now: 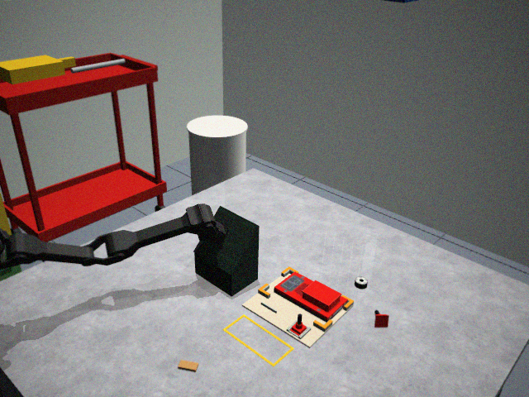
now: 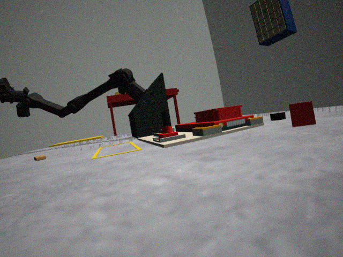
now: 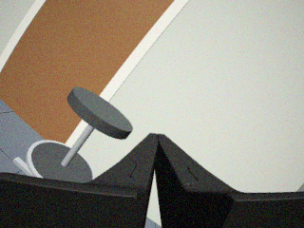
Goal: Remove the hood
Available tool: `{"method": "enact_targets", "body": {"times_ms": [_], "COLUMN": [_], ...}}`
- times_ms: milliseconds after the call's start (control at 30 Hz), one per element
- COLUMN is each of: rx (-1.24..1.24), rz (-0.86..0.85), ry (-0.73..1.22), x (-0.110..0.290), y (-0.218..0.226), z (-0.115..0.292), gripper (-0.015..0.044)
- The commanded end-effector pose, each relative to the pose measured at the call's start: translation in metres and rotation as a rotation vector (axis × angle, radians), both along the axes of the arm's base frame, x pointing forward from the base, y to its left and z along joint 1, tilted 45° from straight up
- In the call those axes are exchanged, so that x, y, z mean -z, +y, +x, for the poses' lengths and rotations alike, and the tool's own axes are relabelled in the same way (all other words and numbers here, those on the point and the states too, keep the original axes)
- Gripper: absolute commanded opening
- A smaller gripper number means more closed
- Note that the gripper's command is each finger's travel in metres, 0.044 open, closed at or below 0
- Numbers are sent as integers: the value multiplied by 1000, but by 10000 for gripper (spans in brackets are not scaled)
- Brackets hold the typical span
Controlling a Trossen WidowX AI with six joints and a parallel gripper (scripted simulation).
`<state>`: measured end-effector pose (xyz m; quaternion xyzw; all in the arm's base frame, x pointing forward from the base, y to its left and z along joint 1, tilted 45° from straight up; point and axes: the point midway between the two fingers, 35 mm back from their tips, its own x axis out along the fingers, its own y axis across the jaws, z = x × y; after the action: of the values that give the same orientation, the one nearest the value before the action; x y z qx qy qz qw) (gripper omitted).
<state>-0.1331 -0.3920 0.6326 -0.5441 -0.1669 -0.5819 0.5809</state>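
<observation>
The red toy car (image 1: 309, 294) (image 2: 218, 116) sits on a beige board (image 1: 273, 309) (image 2: 180, 138) between orange corner brackets. Its low front end (image 1: 293, 283) shows a greyish panel. The yellow marked rectangle (image 1: 268, 332) (image 2: 116, 153) lies on the table just in front of the board and is empty. My arm (image 1: 140, 239) (image 2: 83, 98) reaches out to the left from a dark green wedge block (image 1: 228, 256) (image 2: 150, 116) behind the board. In the wrist view my gripper (image 3: 156, 141) is shut with nothing between the fingers, pointing away from the car.
A red stand with a black peg (image 1: 298, 327) (image 2: 166, 130) is on the board. A ring (image 1: 360, 282), a red square piece (image 1: 381, 319) (image 2: 302, 113) and a small orange block (image 1: 188, 365) (image 2: 39, 157) lie on the table. A red cart (image 1: 77, 107) and white cylinder (image 1: 216, 151) stand behind.
</observation>
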Motion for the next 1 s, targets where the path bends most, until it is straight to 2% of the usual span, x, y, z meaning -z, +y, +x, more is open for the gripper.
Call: {"method": "enact_targets", "body": {"times_ms": [0, 100, 300, 533, 800, 967], "rx": [-3, -52, -177, -332, -446, -476], "rz": [-2, -35, -127, -166, -230, -242], "ry": [-1, -17, 6, 48, 160, 198], "x": [-1, -11, -49, -75, -93, -95], "y": [1, 19, 84, 150, 237, 261], "z": [0, 6, 35, 72, 120, 136], "gripper": [26, 105, 262, 440, 440, 440]}}
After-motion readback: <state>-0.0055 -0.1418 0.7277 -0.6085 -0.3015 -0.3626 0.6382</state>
